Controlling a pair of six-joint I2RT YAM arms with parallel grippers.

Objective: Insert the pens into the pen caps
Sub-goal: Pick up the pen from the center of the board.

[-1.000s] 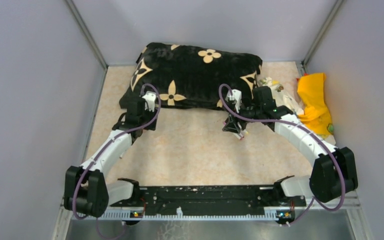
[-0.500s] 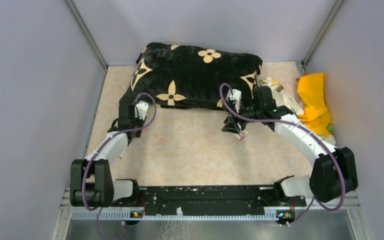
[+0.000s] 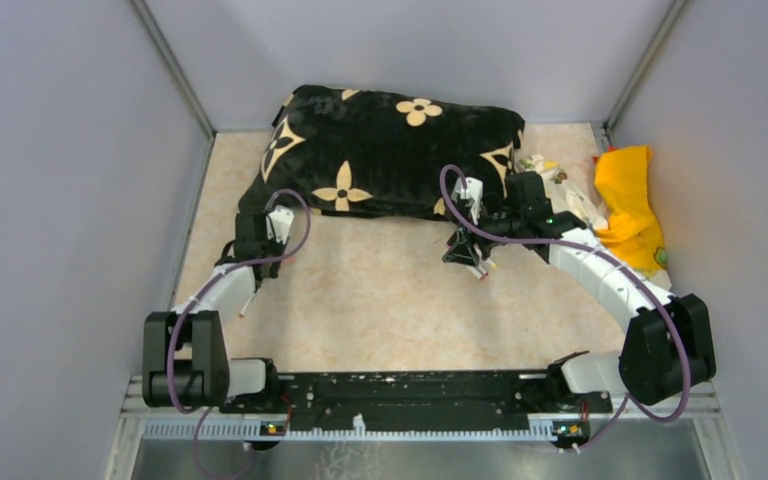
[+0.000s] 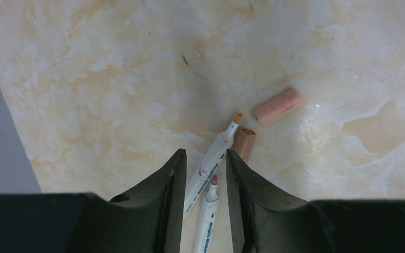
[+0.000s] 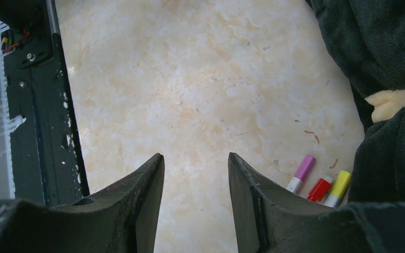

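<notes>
In the left wrist view my left gripper (image 4: 204, 158) is open and hangs low over two uncapped white pens on the table. One pen (image 4: 213, 161) has an orange tip. The other pen (image 4: 206, 216) has a brownish tip. A tan cap (image 4: 244, 144) lies beside the orange tip and a pink cap (image 4: 277, 106) a little further out. My right gripper (image 5: 196, 158) is open and empty over bare table. To its right lie three white pens with a pink end (image 5: 304, 168), a red end (image 5: 320, 188) and a yellow end (image 5: 340, 184), against the cushion.
A black cushion (image 3: 390, 150) with cream flowers fills the back of the table; its edge also shows in the right wrist view (image 5: 390, 63). A yellow cloth (image 3: 628, 205) and some litter (image 3: 555, 175) lie at the right wall. The left gripper (image 3: 243, 255) is near the left wall.
My left arm has drawn back and to the left, away from the cushion's front edge, towards the left wall. The right arm has not moved.
</notes>
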